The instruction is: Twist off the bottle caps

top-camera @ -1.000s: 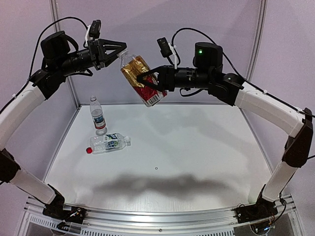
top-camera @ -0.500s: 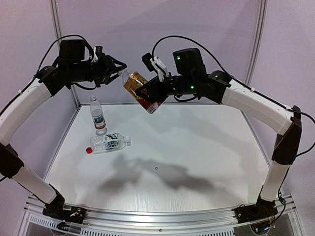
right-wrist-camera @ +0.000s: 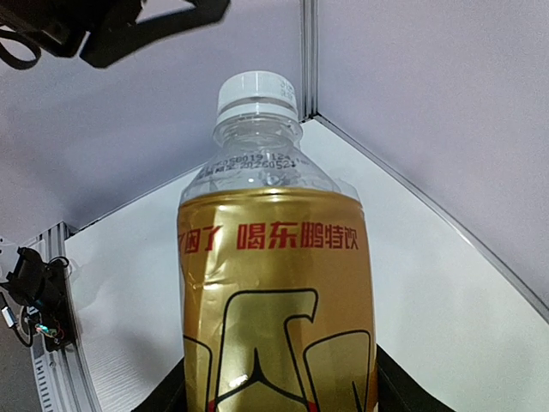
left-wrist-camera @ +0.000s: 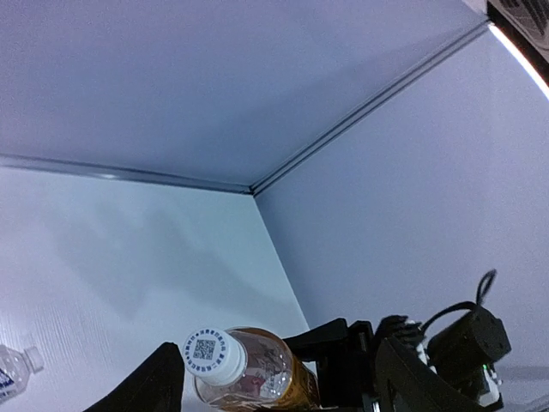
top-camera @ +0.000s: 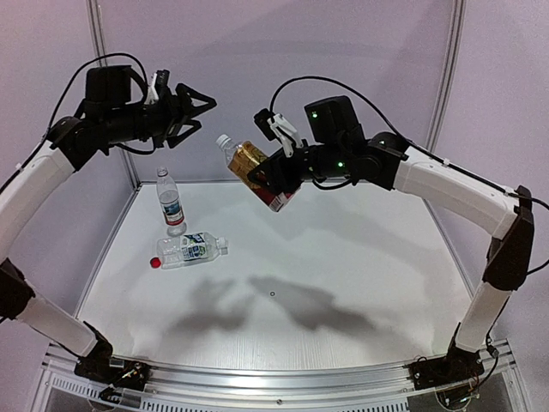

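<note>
My right gripper (top-camera: pixel 273 177) is shut on the gold-and-red label of the amber bottle (top-camera: pixel 260 172), holding it tilted in the air, neck toward the upper left. Its white cap (top-camera: pixel 224 141) sits on the neck. In the right wrist view the bottle (right-wrist-camera: pixel 279 283) fills the frame, cap (right-wrist-camera: pixel 256 93) on top, my right gripper (right-wrist-camera: pixel 279 396) around its lower body. My left gripper (top-camera: pixel 194 110) stands open, up and left of the cap and apart from it. The left wrist view shows the cap (left-wrist-camera: pixel 206 355) between the spread fingers (left-wrist-camera: pixel 147 386), touching neither.
A clear bottle with a blue-white-red label (top-camera: pixel 171 202) stands on the white table (top-camera: pixel 343 275) at the far left. Beside it lies a clear bottle with a green-blue label (top-camera: pixel 192 249), its neck pointing right, with a loose red cap (top-camera: pixel 155 263) by its base. Walls enclose the back and sides.
My left gripper has opened and drawn back left from the white cap. The right arm has shifted the amber bottle down and right; the cap stays on the neck.
</note>
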{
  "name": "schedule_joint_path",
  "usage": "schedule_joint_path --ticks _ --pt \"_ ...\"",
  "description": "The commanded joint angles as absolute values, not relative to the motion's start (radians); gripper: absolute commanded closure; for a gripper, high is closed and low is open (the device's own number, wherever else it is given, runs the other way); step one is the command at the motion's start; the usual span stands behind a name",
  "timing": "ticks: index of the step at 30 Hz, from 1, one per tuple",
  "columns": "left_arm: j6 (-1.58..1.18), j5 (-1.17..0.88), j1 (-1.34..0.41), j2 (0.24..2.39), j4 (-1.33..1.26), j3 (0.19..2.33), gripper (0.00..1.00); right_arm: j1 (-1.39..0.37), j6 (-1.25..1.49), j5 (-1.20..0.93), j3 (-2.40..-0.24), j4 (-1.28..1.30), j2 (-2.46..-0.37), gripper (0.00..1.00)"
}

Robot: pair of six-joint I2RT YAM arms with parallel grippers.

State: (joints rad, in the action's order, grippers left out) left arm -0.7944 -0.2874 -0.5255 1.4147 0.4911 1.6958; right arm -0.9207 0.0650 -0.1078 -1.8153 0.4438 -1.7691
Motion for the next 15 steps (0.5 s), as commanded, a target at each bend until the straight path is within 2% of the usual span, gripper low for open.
schedule_joint_path --ticks 1,7,15 --pt "-0.621 -0.396 -0.498 1.302 0.401 1.639 0.23 -0.926 0.091 -0.137 -1.789 0.410 -1.685 0.41" --pt "-0.526 -0.566 -0.479 1.251 0.328 1.594 0.21 -0.895 0.164 -0.347 -1.720 0.276 -1.603 0.40" --pt "-0.576 -0.708 -0.488 1.301 0.175 1.615 0.22 -0.880 0.251 -0.549 -1.665 0.139 -1.558 0.40"
